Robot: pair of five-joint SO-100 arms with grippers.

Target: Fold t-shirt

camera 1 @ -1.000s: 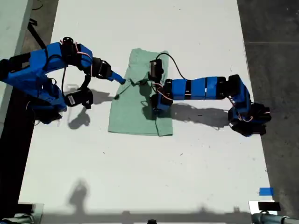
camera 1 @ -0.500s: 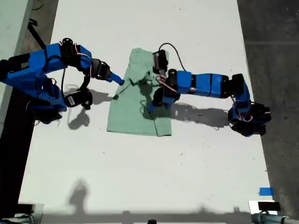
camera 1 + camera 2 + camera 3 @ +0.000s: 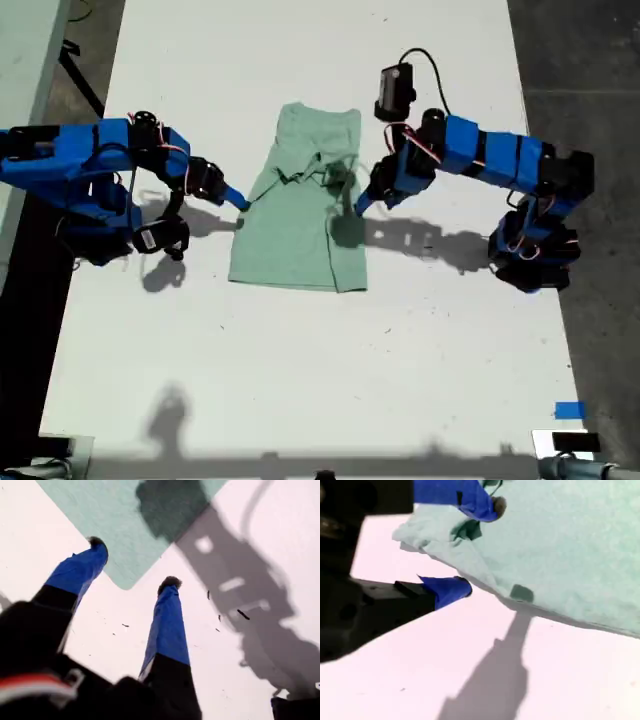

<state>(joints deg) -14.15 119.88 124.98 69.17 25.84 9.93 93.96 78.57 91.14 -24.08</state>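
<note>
White table (image 3: 300,380) | t-shirt (image 3: 295,235) folded narrow, rumpled | both grippers' jaws spread

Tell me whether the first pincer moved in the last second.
Yes. My first pincer pulled back from over the t-shirt's middle to its edge toward the exterior view's right.

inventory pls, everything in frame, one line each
t-shirt: one, pale mint green, partly folded, mid-table between the two arms
table: one, white, under everything
tape scrap: one, blue, table edge at the exterior view's lower right
floor: dark grey, along the exterior view's right
my first pincer: blue, open, at the shirt's edge on the exterior view's right
my second pincer: blue, open, at the shirt's bunched edge on the exterior view's left
</note>
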